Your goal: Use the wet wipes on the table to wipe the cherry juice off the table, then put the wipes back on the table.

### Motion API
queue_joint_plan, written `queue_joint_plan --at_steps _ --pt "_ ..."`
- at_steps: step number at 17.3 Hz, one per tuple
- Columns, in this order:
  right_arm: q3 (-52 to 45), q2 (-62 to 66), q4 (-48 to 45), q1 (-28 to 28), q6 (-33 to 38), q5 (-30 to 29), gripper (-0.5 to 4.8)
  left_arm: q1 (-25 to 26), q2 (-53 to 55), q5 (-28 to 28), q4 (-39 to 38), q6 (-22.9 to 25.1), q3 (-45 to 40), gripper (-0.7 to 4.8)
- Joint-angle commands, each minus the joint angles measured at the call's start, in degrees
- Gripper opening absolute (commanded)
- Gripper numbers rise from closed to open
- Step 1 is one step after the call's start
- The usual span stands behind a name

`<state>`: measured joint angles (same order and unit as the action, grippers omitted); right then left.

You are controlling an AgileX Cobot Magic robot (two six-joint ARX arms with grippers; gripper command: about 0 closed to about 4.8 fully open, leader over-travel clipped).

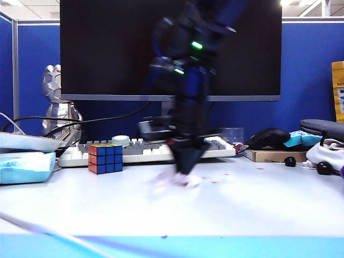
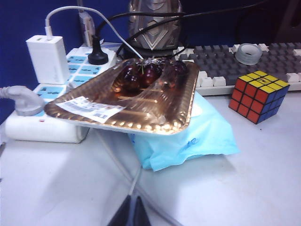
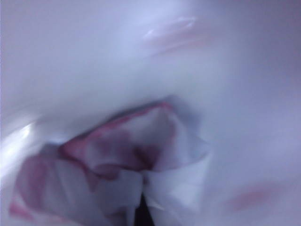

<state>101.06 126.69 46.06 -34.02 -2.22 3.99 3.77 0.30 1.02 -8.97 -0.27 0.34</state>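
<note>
- Wiping under way: right gripper [image 1: 185,171] points down at mid-table, jaws clamped on the wet wipes [image 1: 176,180], which are pressed against the table [image 1: 107,204]
- Right wrist view fills with the wad [image 3: 141,160]; folds are stained pink-red, so some juice has already been taken up, by my reading
- Cherry juice [image 1: 260,169] not all gone: small specks sit right of the wipe toward the cardboard box [image 1: 277,155], one more speck near the blue front edge, and faint pink smears [image 3: 171,35] show on the white surface beside the wad
- Judgement: mid-task; the remaining specks need passes, then the wipes have to be set down and released
- Left gripper [image 2: 132,214] hangs back over the left side of the desk, fingers closed together on nothing, away from the work
- Near it: foil tray of cherries [image 2: 136,94] resting on the pale blue packet [image 2: 197,136], Rubik's cube [image 2: 260,96] beside the keyboard [image 2: 244,61]
- Hard to read: right arm and wipe are motion-blurred in the exterior view; the wrist picture is soft, fingertips nearly hidden in cloth
- Cannot tell how much juice lies under the wad or behind the arm
</note>
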Motion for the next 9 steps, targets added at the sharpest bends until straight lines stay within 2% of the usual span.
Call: queue_joint_plan --at_steps 1,4,6,7,9 --pt "-0.9 1.6 -8.3 2.2 1.9 -3.7 -0.05 0.0 -0.2 0.3 -0.6 -0.2 0.0 -0.02" --pt "-0.9 1.6 -10.0 2.3 2.5 -14.1 -0.05 0.0 -0.2 0.3 -0.6 -0.2 0.0 -0.02" --pt "-0.9 2.1 -8.1 1.7 1.9 -23.8 -0.05 0.0 -0.2 0.3 -0.6 -0.2 0.0 -0.02" --pt "-0.9 2.1 -8.3 1.7 2.2 -20.9 -0.05 0.0 -0.2 0.3 -0.6 -0.2 0.0 -0.02" --pt "-0.9 2.2 -9.7 1.7 4.8 -9.6 -0.05 0.0 -0.2 0.3 -0.6 -0.2 0.0 -0.02"
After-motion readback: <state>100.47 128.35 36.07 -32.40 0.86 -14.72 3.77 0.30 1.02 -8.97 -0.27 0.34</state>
